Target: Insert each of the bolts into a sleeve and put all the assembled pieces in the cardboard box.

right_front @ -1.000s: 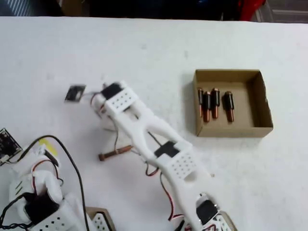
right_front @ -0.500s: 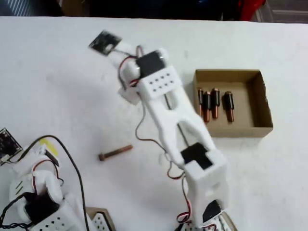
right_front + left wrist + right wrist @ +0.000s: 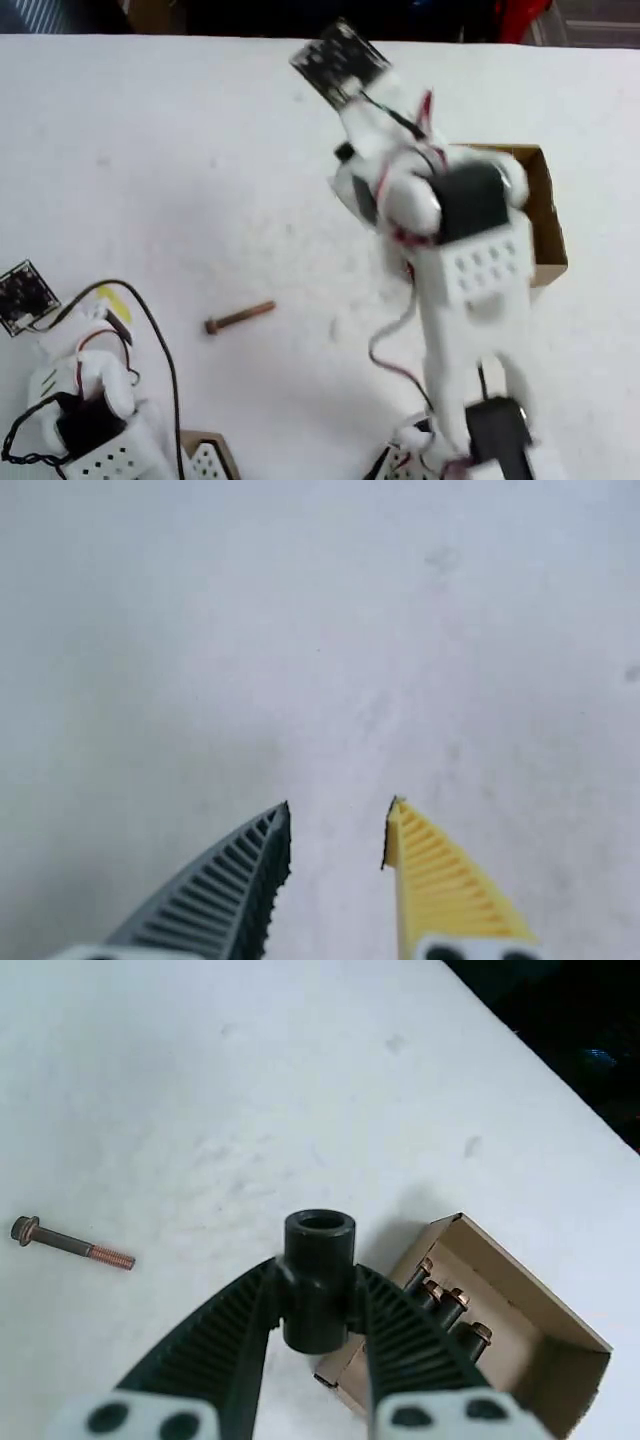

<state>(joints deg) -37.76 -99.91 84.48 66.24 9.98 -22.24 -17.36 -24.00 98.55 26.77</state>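
White table point(image 3: 150, 150), red object point(image 3: 520, 18) beyond its far edge

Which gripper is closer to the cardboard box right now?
Right. The right gripper hangs just beside the cardboard box, shut on a black sleeve; the left gripper sits over bare table, well away.

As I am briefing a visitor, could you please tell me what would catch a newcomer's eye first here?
The right gripper, near the cardboard box, clamps a black sleeve upright. A lone bolt lies on the white table, apart from both arms, and four assembled pieces lie in the box.
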